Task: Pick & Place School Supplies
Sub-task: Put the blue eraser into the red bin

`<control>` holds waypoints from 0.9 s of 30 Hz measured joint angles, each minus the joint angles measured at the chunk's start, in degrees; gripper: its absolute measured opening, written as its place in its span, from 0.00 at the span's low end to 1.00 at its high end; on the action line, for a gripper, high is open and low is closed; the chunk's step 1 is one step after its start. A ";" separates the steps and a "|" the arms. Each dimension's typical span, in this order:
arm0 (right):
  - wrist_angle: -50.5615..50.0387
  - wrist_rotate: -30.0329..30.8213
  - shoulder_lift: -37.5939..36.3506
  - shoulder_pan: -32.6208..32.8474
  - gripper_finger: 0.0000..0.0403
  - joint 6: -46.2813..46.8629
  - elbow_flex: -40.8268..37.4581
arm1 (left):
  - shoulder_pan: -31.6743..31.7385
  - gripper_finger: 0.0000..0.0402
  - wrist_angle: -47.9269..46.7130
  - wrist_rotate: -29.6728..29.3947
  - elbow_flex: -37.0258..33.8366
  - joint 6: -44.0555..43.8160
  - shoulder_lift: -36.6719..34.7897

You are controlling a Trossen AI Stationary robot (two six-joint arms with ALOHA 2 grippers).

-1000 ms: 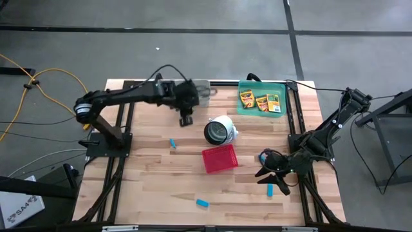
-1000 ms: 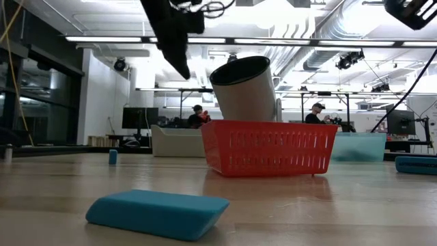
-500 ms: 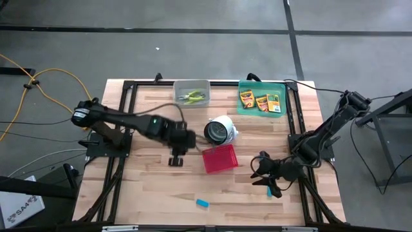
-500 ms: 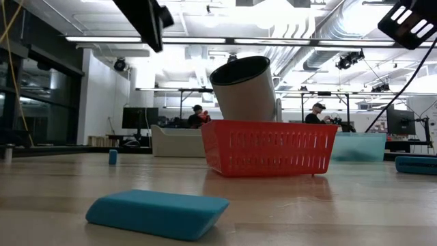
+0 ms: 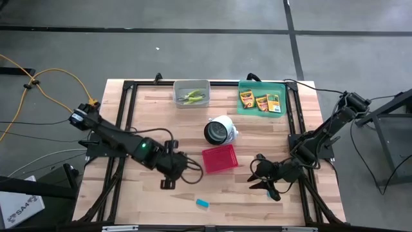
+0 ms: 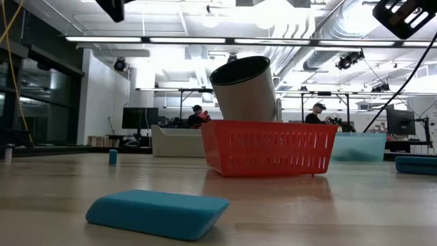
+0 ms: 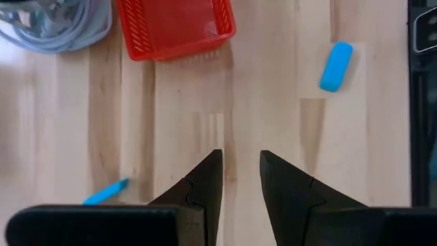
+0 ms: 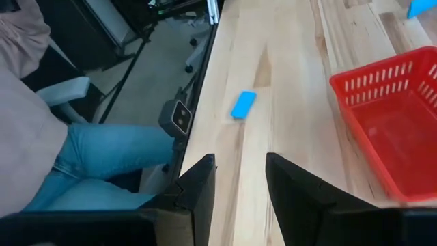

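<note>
Left end effector (image 5: pixel 168 183), fingers slightly spread, empty, lower centre-left of bench (image 5: pixel 148 116); red basket (image 5: pixel 219 158) beside it, blue block (image 5: pixel 202 203) below; right end effector (image 5: pixel 265 183) likewise spread.

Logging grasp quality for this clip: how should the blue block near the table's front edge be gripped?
The blue block lies flat and alone on the bare wood, a low, elongated slab with rounded ends. Coming straight down from above and closing on its two long sides, across the narrow width at mid-length, looks best. The open left tool is nearest.
</note>
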 joint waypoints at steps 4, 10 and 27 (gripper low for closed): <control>-1.76 0.00 0.00 0.00 0.30 1.22 0.00 | -1.80 0.23 -0.19 -0.01 0.00 -4.45 0.02; -10.99 1.84 -0.76 0.00 0.30 8.18 0.00 | -4.22 0.23 -0.89 -0.95 -0.02 -8.44 0.02; -41.17 -1.30 -1.49 -2.52 0.30 26.78 0.00 | -8.47 0.23 -0.66 -4.51 -3.09 -13.08 0.07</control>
